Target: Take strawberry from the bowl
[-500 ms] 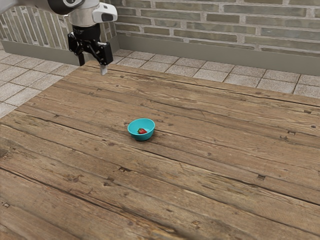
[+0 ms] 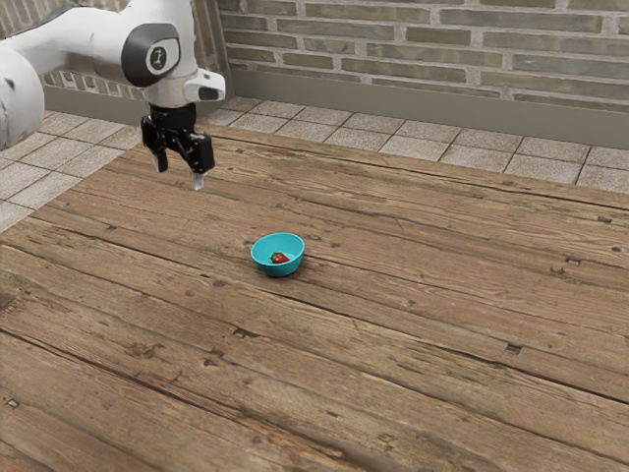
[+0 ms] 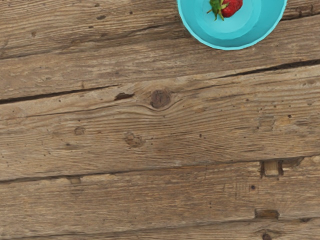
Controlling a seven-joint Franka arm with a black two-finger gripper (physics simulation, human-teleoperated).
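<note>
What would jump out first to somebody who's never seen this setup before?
Probably the bright turquoise bowl, standing on the weathered plank table, with a red strawberry with green leaves lying inside it. Next, likely, the black claw at the end of the white arm, open and empty above the table toward the exterior view's upper left.

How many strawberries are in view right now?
1. The strawberry lies inside the turquoise bowl, which stands on the wooden table. The wrist view cuts off part of the bowl, but the exterior view shows no second one.
</note>
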